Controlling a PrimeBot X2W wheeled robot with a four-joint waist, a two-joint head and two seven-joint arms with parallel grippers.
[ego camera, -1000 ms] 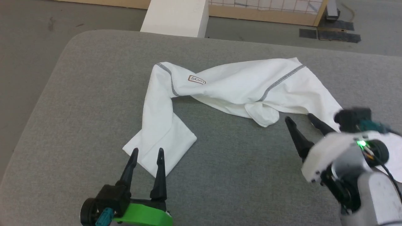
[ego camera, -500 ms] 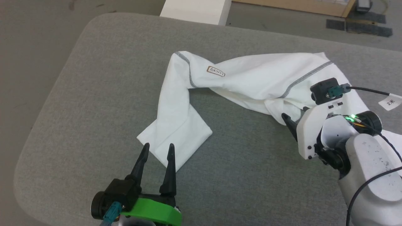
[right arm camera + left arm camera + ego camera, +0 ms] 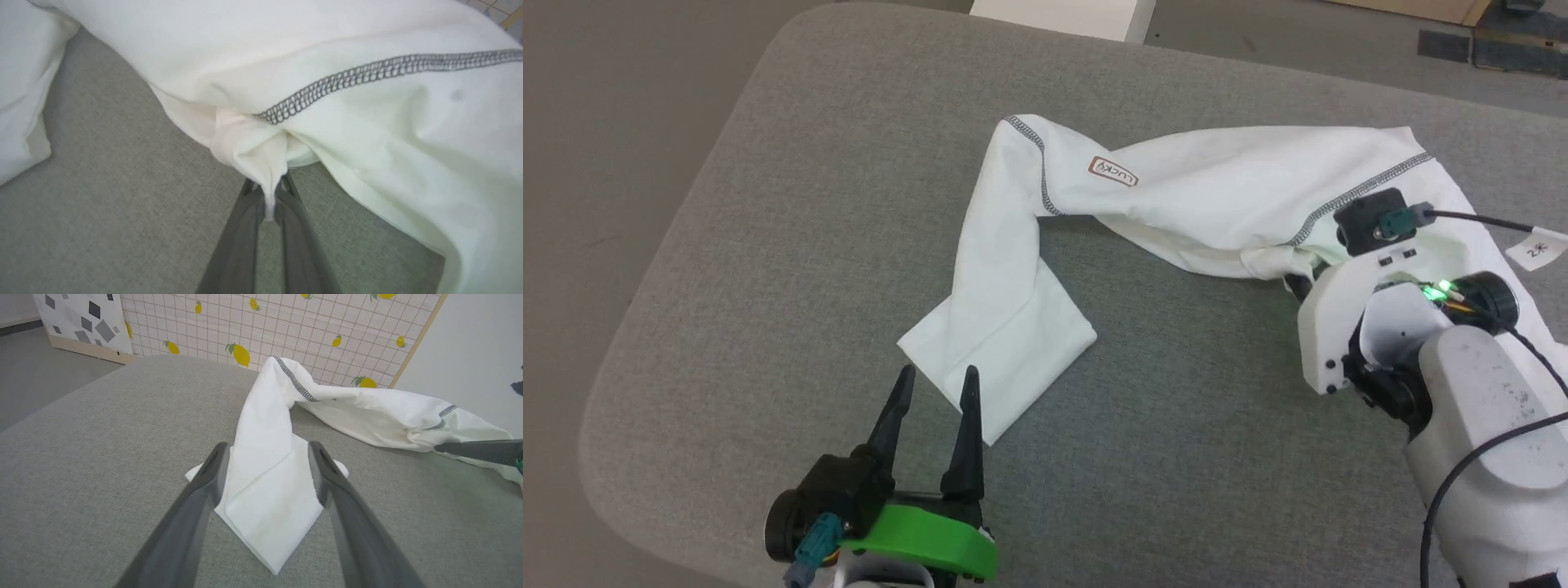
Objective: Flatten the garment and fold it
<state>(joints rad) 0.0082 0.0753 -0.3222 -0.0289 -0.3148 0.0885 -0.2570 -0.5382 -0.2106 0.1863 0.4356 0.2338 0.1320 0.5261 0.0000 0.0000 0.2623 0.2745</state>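
The garment (image 3: 1217, 204), a white shirt with dark grey seam stitching and a small orange-bordered patch (image 3: 1112, 171), lies crumpled across the grey padded table (image 3: 792, 212). One folded end (image 3: 1005, 359) reaches toward the near edge. My left gripper (image 3: 935, 384) stands open just short of that end; in the left wrist view the folded cloth (image 3: 269, 494) lies between and beyond its fingers (image 3: 204, 490). My right gripper (image 3: 267, 192) is shut on a bunched fold of the garment (image 3: 253, 151) near the stitched seam (image 3: 367, 69). In the head view a dark finger shows past the left edge of the white wrist housing (image 3: 1339, 327).
A white box (image 3: 1062, 12) stands past the table's far edge. Dark mats (image 3: 1494, 49) lie on the floor at the upper right. A patterned screen (image 3: 253, 330) stands behind the table in the left wrist view. Bare grey table lies left of the garment.
My right gripper moved forward into the garment and shut on a fold of it. The head camera shifted, so the whole scene slid. The left gripper stayed open near the folded end.
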